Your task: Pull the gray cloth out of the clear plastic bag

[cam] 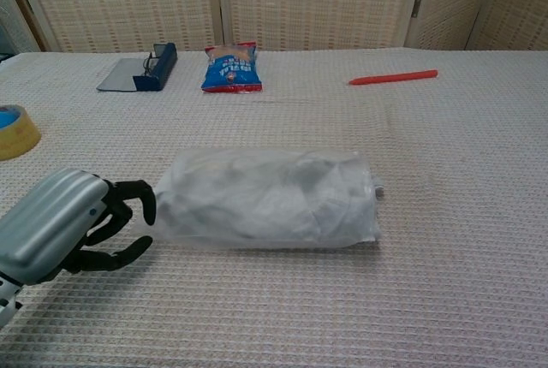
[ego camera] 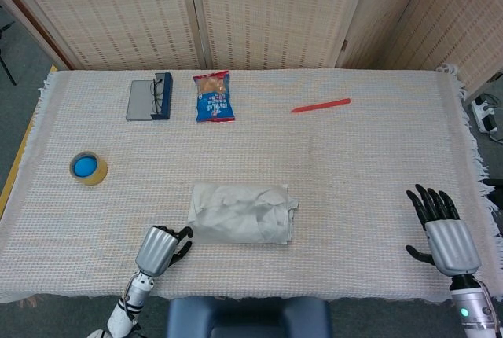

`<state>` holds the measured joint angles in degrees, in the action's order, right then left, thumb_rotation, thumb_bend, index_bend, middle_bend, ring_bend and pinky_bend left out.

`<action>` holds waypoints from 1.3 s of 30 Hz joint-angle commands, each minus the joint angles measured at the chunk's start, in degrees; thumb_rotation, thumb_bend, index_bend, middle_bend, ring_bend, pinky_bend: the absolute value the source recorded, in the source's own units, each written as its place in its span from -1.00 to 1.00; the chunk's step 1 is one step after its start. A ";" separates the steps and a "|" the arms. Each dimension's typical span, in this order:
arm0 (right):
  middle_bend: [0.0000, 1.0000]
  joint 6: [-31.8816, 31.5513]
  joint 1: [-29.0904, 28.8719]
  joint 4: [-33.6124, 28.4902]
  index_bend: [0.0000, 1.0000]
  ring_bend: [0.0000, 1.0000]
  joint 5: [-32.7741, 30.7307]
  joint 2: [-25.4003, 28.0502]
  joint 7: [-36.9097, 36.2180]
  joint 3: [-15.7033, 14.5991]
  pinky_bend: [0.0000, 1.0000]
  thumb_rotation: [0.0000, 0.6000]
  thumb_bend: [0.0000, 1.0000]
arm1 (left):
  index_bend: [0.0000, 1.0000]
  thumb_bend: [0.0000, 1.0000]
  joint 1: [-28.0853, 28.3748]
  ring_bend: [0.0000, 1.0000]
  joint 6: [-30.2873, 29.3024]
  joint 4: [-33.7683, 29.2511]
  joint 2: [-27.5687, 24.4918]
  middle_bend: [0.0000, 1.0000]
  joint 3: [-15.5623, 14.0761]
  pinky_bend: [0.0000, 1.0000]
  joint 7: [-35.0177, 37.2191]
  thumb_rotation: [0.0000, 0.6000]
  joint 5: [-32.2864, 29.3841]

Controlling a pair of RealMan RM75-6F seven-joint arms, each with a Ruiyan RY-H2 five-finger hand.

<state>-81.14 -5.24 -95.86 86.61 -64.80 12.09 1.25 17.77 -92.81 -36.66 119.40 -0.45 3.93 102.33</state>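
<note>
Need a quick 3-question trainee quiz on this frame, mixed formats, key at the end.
1. True or false: the left hand has lifted the clear plastic bag off the table.
2. Which lies nearest the bag? A) red pen B) snack packet C) tape roll
3. Fill in: the right hand holds ____.

Key: 1. false, the bag lies flat, fingertips at its end. 2. C. 3. nothing; fingers spread.
</note>
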 commanded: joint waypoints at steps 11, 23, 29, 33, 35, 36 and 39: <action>-1.00 0.91 -0.38 -0.06 -1.00 -1.00 -0.22 -0.25 0.76 -0.28 -1.00 1.00 -1.00 | 0.31 0.15 2.14 1.00 -0.65 8.03 4.37 1.00 -0.42 1.00 4.73 1.00 -1.81; -1.00 1.93 -1.18 0.53 -1.00 -1.00 1.11 -1.23 0.54 -0.88 -1.00 1.00 -1.00 | 0.42 0.29 1.73 1.00 -3.15 8.09 4.07 1.00 -2.23 1.00 4.74 1.00 -1.78; -1.00 5.54 -5.12 6.71 -0.95 -1.00 5.04 -5.92 -8.09 -0.97 -1.00 1.00 -0.85 | 0.42 0.28 1.79 1.00 -3.55 6.74 3.11 1.00 -2.98 1.00 3.40 1.00 -1.58; -1.00 8.99 -8.93 13.00 -0.64 -1.00 7.53 -9.99 -16.66 -1.08 -1.00 1.00 -0.71 | 0.42 0.28 2.04 1.00 -3.67 5.71 2.60 1.00 -3.11 1.00 2.83 1.00 -1.61; -1.00 10.30 -10.93 15.57 -0.55 -1.00 8.27 -12.20 -21.01 -0.70 -1.00 1.00 -0.65 | 0.42 0.28 2.28 1.00 -3.53 5.22 2.39 1.00 -3.05 1.00 2.64 1.00 -1.73; -1.00 10.76 -11.79 16.51 -0.54 -1.00 8.65 -13.11 -22.92 -0.57 -1.00 1.00 -0.63 | 0.42 0.28 2.37 1.00 -3.44 5.07 2.31 1.00 -3.01 1.00 2.59 1.00 -1.79; -1.00 12.54 -14.43 18.61 -0.49 -1.00 9.18 -15.76 -27.07 -0.05 -1.00 1.00 -0.54 | 0.42 0.28 2.57 1.00 -3.11 4.73 2.10 1.00 -2.96 1.00 2.50 1.00 -2.03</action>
<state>-70.83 -16.82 -80.08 94.44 -77.64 -11.38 0.70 20.33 -95.93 -31.92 121.49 -3.41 6.44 100.30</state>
